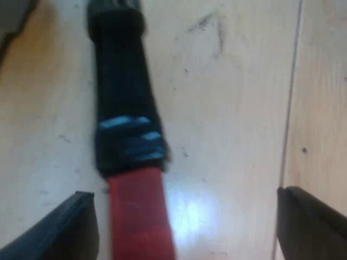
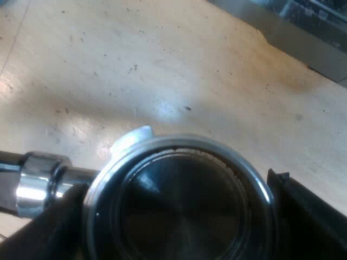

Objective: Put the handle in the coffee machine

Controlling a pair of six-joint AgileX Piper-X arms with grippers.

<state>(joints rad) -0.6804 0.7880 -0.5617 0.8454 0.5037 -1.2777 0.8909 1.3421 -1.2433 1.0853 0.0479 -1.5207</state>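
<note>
- Lying beneath both arms is a pale wooden table (image 1: 233,81), scuffed and speckled with small dark marks and catching a bright glare of light. One thin seam (image 1: 290,108) runs along it past the left gripper (image 1: 181,195).
- The left gripper hangs over the table with its two black fingers (image 1: 54,233) spread wide and holding nothing.
- The handle (image 1: 124,92), dark and ridged, lies flat on the wood and stretches away from the left gripper. Its red end (image 1: 138,211) sits in the gap between the fingers, just beside one and well apart from the other.
- A blurred grey shape (image 1: 13,16) sits to the left of the handle's far part; what it is cannot be told.
- The right gripper (image 2: 173,184) is at the round head of the metal holder (image 2: 179,200). One black finger stands against each side of the bright rim, so it seems to be pinching the head between them.
- The head's dark basket faces up at the right gripper, and a chrome neck (image 2: 38,184) leads off from it past one finger.
- Beyond the right gripper, well apart from the holder across bare wood, lies a grey metal base (image 2: 303,32) that looks like the machine's foot.
- Nothing lies on the wood between the holder and that base.
- Count: one holder, one handle with one red end, two grippers with two fingers each, one seam, one grey base, one unknown grey shape.
</note>
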